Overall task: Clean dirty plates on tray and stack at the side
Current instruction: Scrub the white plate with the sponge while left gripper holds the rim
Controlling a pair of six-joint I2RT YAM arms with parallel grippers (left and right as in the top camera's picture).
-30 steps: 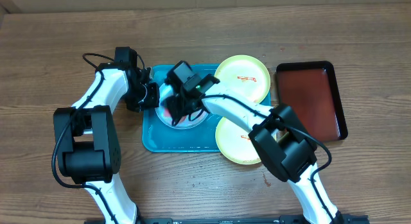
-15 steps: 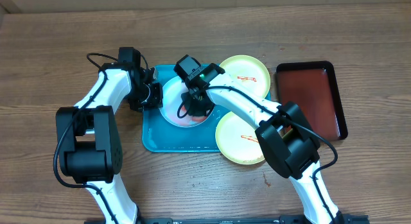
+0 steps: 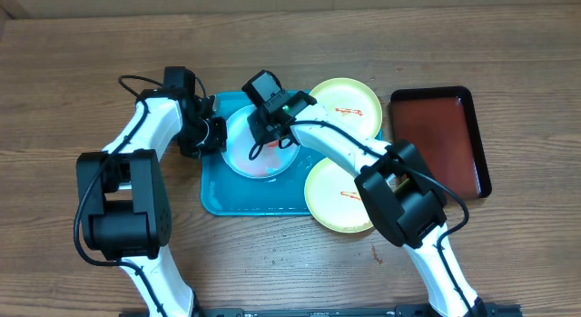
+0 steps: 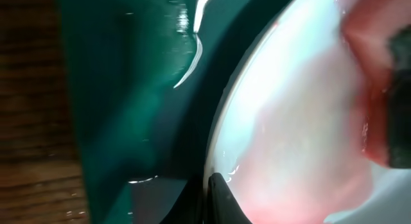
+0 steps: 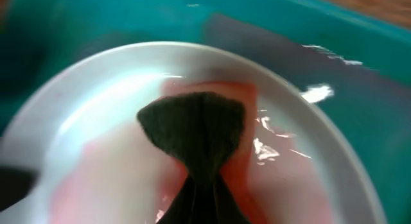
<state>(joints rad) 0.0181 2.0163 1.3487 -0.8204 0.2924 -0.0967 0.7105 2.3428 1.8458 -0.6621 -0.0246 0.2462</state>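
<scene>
Plates are the job, and the one being cleaned is the mint-white plate (image 3: 240, 155), lying in the upper part of the turquoise tray (image 3: 218, 197) on the wooden table (image 3: 82, 44). At its left rim the left gripper (image 3: 212, 133) is pinched shut on the plate's edge, one dark fingertip (image 4: 221, 197) showing over the rim in the left wrist view. To the right, the right gripper (image 3: 265, 143) is closed on a dark scrubbing pad (image 5: 192, 124) pressed into the plate's well, with pinkish-red smear around it. To do this well, the left grip should likely steady the rim while the pad sweeps the whole well without pushing the plate off its hold. Further right, two yellow-green plates, the upper yellow plate (image 3: 349, 104) and the lower yellow plate (image 3: 338, 203), sit at the tray's right edge, both with red streaks and uncleaned. The right arm reaches across between them, so its elbow could brush either. Farthest right lies a dark red tray (image 3: 438, 140).
</scene>
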